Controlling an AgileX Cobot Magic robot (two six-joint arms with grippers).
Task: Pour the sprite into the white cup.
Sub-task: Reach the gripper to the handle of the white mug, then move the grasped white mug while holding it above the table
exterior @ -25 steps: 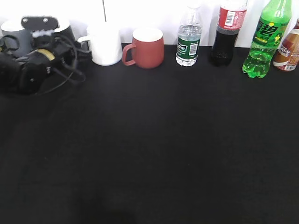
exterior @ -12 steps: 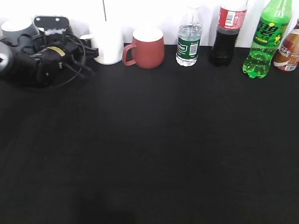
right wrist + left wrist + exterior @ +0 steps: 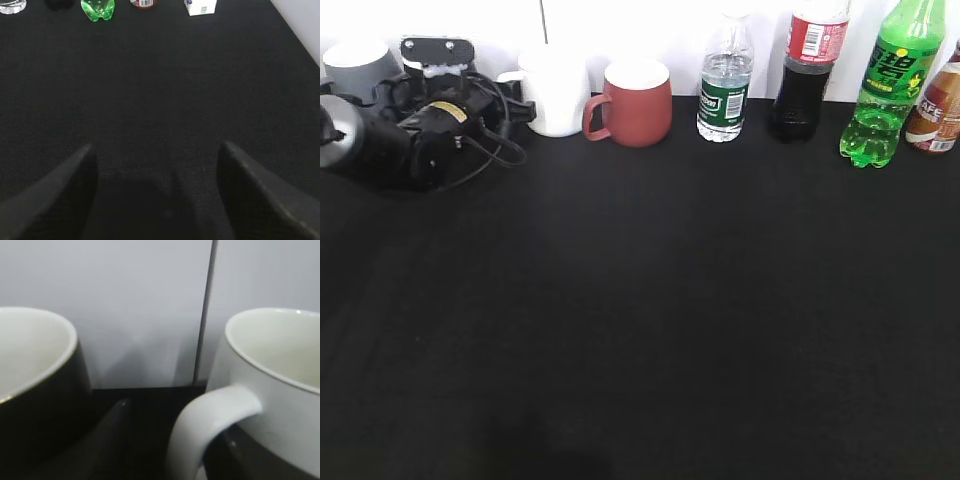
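Nearest us the black table (image 3: 640,330) lies bare. Our right gripper (image 3: 157,165) hangs low over it with its fingers spread wide and nothing between them, well apart from the sprite (image 3: 886,85), which stands upright towards the right of the back row. Our left gripper (image 3: 510,108) sits at the far left, close beside the white cup's (image 3: 556,92) handle (image 3: 210,427); its fingers are partly apart. The bottle looks fairly full, so we judge it heavy at the base, smooth and a little yielding; we would grip it at the labelled middle. The cup looks stiff, glossy and breakable, and is best held by its wall or handle.
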